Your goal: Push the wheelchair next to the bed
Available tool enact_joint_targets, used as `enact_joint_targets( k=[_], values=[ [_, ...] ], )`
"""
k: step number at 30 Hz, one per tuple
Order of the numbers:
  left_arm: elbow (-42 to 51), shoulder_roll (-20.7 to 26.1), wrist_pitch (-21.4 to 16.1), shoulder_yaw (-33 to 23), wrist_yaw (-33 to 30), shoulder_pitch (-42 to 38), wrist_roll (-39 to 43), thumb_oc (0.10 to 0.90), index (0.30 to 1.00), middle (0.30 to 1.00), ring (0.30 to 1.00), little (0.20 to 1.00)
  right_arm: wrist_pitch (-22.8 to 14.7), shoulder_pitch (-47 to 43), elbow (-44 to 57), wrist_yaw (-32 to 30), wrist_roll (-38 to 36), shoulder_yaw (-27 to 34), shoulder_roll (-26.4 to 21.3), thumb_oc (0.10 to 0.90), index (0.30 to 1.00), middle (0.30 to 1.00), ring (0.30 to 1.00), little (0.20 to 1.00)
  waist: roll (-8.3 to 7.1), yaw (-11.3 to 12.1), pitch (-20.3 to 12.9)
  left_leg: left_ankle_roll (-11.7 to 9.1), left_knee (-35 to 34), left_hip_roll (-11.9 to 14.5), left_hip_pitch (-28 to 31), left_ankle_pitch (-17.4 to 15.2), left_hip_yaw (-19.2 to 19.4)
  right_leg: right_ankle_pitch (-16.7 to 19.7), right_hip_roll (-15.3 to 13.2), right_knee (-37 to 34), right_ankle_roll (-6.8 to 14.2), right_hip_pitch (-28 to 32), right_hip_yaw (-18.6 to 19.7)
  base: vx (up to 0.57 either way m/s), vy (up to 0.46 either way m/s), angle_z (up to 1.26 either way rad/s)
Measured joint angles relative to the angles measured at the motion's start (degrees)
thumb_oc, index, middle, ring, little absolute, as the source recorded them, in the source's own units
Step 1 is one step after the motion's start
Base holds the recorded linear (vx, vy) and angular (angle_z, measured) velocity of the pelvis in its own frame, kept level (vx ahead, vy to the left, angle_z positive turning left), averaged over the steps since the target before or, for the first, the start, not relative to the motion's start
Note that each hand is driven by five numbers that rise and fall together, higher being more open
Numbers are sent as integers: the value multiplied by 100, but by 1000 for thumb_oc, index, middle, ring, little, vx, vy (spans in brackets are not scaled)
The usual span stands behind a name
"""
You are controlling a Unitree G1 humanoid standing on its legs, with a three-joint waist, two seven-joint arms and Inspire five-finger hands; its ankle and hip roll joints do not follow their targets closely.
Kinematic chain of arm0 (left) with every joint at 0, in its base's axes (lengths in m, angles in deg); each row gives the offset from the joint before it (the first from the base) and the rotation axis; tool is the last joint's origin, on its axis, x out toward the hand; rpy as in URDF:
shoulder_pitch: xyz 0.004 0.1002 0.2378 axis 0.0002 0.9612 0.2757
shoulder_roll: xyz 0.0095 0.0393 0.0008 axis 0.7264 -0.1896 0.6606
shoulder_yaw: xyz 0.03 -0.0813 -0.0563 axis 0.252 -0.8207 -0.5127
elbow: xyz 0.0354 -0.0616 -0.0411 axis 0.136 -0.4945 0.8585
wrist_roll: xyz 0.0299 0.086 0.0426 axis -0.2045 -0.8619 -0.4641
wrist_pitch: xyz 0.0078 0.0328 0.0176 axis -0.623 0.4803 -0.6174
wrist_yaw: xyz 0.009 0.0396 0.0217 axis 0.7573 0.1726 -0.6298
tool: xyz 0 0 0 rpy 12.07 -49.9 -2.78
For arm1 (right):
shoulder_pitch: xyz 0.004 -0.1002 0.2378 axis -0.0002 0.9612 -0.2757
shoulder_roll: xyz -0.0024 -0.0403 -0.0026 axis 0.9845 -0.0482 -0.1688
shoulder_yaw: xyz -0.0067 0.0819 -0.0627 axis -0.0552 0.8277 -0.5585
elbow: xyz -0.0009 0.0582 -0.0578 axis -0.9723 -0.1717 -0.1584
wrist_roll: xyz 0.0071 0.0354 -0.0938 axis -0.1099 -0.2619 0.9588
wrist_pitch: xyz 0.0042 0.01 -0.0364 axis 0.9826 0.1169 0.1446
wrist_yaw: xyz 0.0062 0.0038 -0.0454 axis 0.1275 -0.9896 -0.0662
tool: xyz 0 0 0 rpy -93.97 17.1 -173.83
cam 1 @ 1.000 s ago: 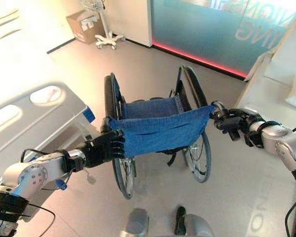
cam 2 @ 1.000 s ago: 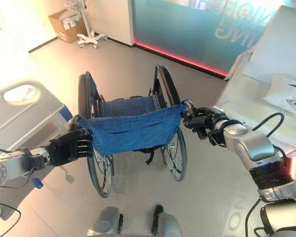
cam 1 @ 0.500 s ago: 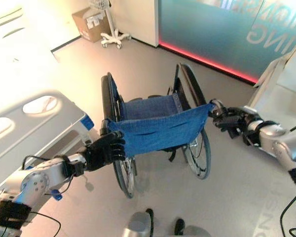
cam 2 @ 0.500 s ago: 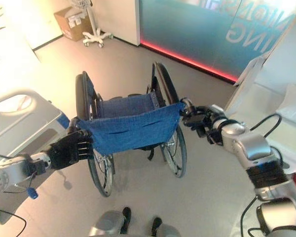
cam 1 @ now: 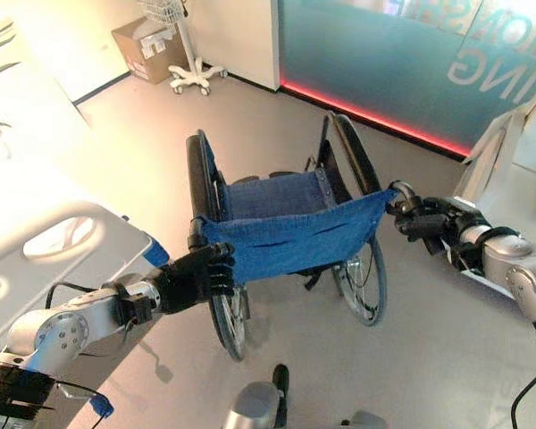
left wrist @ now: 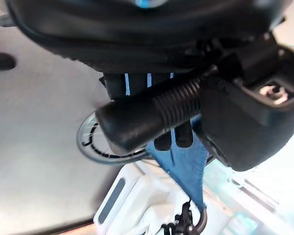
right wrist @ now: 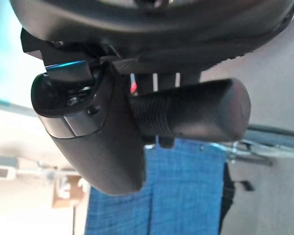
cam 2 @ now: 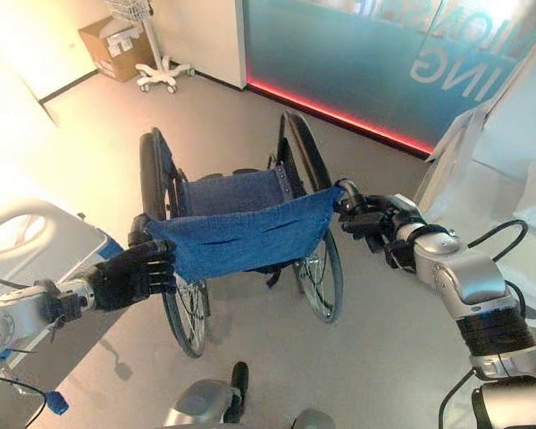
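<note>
Both hands are clamped on the wheelchair (cam 1: 286, 237): the left hand (cam 1: 195, 276) curled round its left push handle, the right hand (cam 1: 422, 220) round its right one. The chair is on the open floor (cam 1: 143, 125), with the bed (cam 1: 54, 255) close on its left. It is being pushed forward past the end of the bed.

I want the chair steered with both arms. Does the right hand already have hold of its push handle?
Probably yes: the right hand has its fingers curled round the wheelchair's right push handle, nothing between them. The left hand grips the other handle likewise.
</note>
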Motion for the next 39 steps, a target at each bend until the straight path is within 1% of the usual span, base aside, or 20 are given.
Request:
enact_joint_targets(
  k=[3,6,11,15,18,19,20,22,23,24,25,26,28,29,32,33,34,36,37,39],
  values=[
    [-5,151,-36,-41,-98,-78,-70,400,300,300,300,300,-4,-68,32,-1,42,-1,113,400,300,300,300,300,-139,74,17,-25,-3,-91,-4,-38,35,48,-123,-839,-76,39,-348,146,-83,-24],
    [-12,149,-90,-48,-164,-71,-69,400,300,300,300,300,-4,-149,-27,0,42,-64,136,400,300,300,300,300,-174,123,19,-56,34,-136,-1,-115,-97,186,-115,-1509,-9,189,-270,153,-118,-21],
    [-138,178,-90,-44,-159,-34,-44,400,300,300,300,300,4,-369,-101,0,41,-268,166,400,300,300,300,300,-76,-56,69,-68,64,-97,10,-174,-206,227,-291,-1376,-43,-121,182,287,-297,-2],
    [-299,236,-90,-44,-175,-36,-35,400,300,300,300,300,150,-395,-37,4,28,-377,199,400,300,300,300,300,-134,-245,79,-160,185,-36,29,-253,-257,647,-528,-1870,-34,-495,271,336,-374,33],
    [-310,259,-96,-44,-165,-36,-33,400,300,300,300,300,264,-370,-37,8,-12,-417,192,400,300,300,300,300,-281,-450,82,-395,487,150,-45,-427,-240,810,-300,-1768,-18,-445,301,301,-347,68],
    [-261,292,-96,-49,-146,-30,-19,400,300,300,300,300,277,-370,-42,9,-40,-417,184,400,300,300,300,300,-330,-444,82,-635,707,261,-141,-561,-297,833,-247,-1802,18,-443,274,238,-338,33],
    [-180,325,-96,-57,-137,-19,-20,400,300,300,300,300,251,-392,-48,9,-103,-417,116,400,300,300,300,300,-269,-417,87,-720,1090,421,-308,-760,-460,858,-43,-1759,-5,-455,219,296,-435,2],
    [-99,383,-96,-162,-85,49,-15,400,300,300,300,300,240,-393,-82,12,-200,-432,99,400,300,300,300,300,-271,-213,75,-792,1244,781,-325,-824,-177,630,219,-1064,-511,-677,30,295,-378,-15],
    [-91,377,-104,-315,-76,142,-16,400,300,300,300,300,200,-422,-77,27,-236,-551,64,400,300,300,300,300,-330,-116,63,-974,1389,956,-318,-926,-35,299,405,-360,-880,-812,-339,301,-275,-3],
    [-27,396,-145,-425,-130,237,-23,400,300,300,300,300,156,-459,-69,27,-239,-658,59,400,300,300,300,300,-396,-54,66,-1137,1988,989,-464,-1028,-215,-14,583,-308,-1066,-826,-439,302,-207,17],
    [-41,333,-171,-443,-206,230,-42,400,300,300,300,300,156,-464,-76,27,-238,-678,56,400,300,300,300,300,-389,-98,68,-1107,2727,987,-816,-1034,-619,-91,724,-240,-972,-793,-202,242,-116,22],
    [-39,316,-171,-438,-220,231,-41,400,300,300,300,300,156,-464,-79,27,-237,-679,56,400,300,300,300,300,-383,-95,67,-1083,2954,970,-901,-1001,-703,-111,749,-246,-967,-770,-189,349,-64,21],
    [-54,193,-168,-333,-228,257,-66,400,300,300,300,300,167,-467,-80,27,-168,-698,32,400,300,300,300,300,-345,-49,78,-1094,4099,513,-1492,-619,-1448,-76,1037,-391,-1045,-564,478,382,-27,12],
    [-53,97,-167,-325,-228,306,-88,400,300,300,300,300,203,-462,-78,28,-164,-706,11,400,300,300,300,300,-345,-56,76,-1025,3972,310,-1475,-676,-1485,-56,1031,-487,-1024,-480,592,382,0,13],
    [-26,-23,-164,-277,-57,382,-64,400,300,300,300,300,257,-535,-88,50,-150,-700,-97,400,300,300,300,300,-290,-37,74,-964,1975,-128,-1051,-661,-969,10,1048,-900,-1062,-261,882,443,5,-6],
    [-17,-52,-163,-271,11,394,-23,400,300,300,300,300,260,-593,-88,93,-154,-714,-174,400,300,300,300,300,-101,1,75,-1102,1082,-22,-698,-351,-918,-36,1151,-883,-994,-261,856,429,4,-23],
    [-43,-78,-165,-279,55,387,-20,400,300,300,300,300,252,-632,-108,94,-121,-714,-154,400,300,300,300,300,-41,4,97,-663,970,25,-598,-349,-760,-89,1193,-871,-977,-212,874,430,-3,-37],
    [-123,-203,-237,-302,10,400,-93,400,300,300,300,300,243,-748,-138,79,117,-799,-27,400,300,300,300,300,56,161,126,-489,805,320,-400,-396,125,-393,1106,-166,-1085,-149,77,477,-3,-31],
    [-126,-198,-288,-322,-34,401,-151,400,300,300,300,300,229,-700,-127,80,214,-799,13,400,300,300,300,300,26,175,111,-425,777,407,-290,-375,572,-509,1107,-256,-1160,151,-288,444,-11,-1],
    [-124,-183,-343,-349,-86,391,-159,400,300,300,300,300,224,-693,-35,92,280,-770,5,400,300,300,300,300,-125,205,76,-376,990,285,-357,-517,831,-542,1076,-1265,-1129,676,-237,430,-2,5]
  ],
)
